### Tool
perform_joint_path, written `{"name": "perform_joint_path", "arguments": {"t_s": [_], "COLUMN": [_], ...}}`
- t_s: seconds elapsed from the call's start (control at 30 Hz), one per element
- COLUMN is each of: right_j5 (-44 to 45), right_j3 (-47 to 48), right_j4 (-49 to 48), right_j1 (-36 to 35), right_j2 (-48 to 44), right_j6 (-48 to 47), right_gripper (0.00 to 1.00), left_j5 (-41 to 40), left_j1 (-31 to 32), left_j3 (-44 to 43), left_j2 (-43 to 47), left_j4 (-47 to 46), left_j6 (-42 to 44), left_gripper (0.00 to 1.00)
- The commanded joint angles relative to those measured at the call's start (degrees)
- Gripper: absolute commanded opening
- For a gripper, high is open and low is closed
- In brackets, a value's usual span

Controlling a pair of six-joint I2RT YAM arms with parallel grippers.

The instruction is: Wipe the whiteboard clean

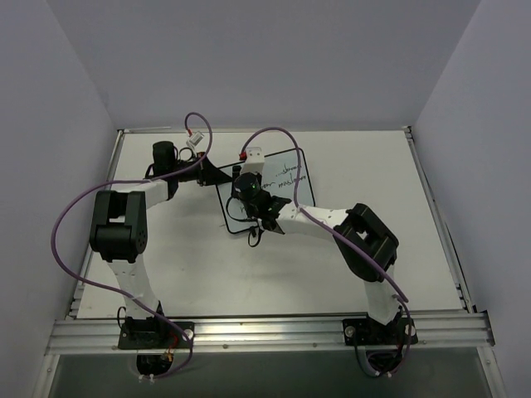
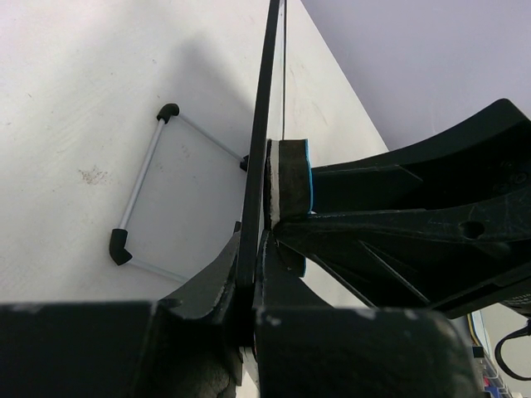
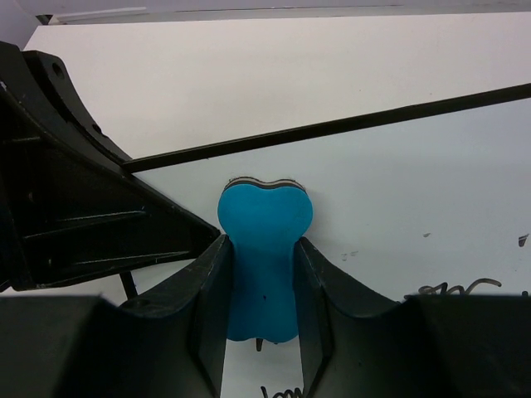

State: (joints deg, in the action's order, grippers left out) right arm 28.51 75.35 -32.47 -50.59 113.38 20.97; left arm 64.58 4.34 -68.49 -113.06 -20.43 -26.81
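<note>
One whiteboard [image 1: 290, 166] sits near the worktop's far edge, about midway along. Of two claws, the left claw [image 2: 253, 249] is clenched on its frame, and the right claw [image 3: 261, 249] grasps one blue eraser [image 3: 265, 220], pressed against its face.

One whiteboard [image 1: 286, 170], one blue eraser [image 3: 265, 211], and two grippers: left gripper [image 2: 259, 249], right gripper [image 3: 264, 265].

I see a white table [image 1: 182, 274] with a metal rail [image 1: 265, 332] along its near edge — pale grey walls [image 1: 265, 58] close it in on three sides. A faint smudge [image 2: 93, 174] marks the tabletop, and a blue bone-shaped eraser [image 3: 264, 240] stands upright, close up.
</note>
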Motion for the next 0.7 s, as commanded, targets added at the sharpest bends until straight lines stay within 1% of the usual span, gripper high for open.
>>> {"name": "perform_joint_path", "arguments": {"t_s": [0.0,0.27,0.53,0.67], "right_j5": [3.4,8.0,6.0,5.6], "right_j3": [1.1,-2.0,-6.7,-9.9], "right_j4": [-0.2,-0.7,-2.1,-2.9], "right_j1": [1.4,3.8,8.8,12.4], "right_j2": [0.9,0.8,-2.0,-4.1], "right_j6": [0.0,-0.5,-0.3,-0.5], "right_gripper": [0.00,0.00,0.00,0.00], "left_j5": [-12.3,-12.2,-12.1,-12.0], "left_j1": [-1.2,-1.3,-1.3,-1.3], "left_j3": [1.7,1.6,1.6,1.6], "left_j2": [-1.5,-1.6,-1.6,-1.6], "left_j4": [1.6,1.6,1.6,1.6], "left_j6": [11.2,11.2,11.2,11.2], "left_gripper": [0.02,0.02,0.02,0.02]}}
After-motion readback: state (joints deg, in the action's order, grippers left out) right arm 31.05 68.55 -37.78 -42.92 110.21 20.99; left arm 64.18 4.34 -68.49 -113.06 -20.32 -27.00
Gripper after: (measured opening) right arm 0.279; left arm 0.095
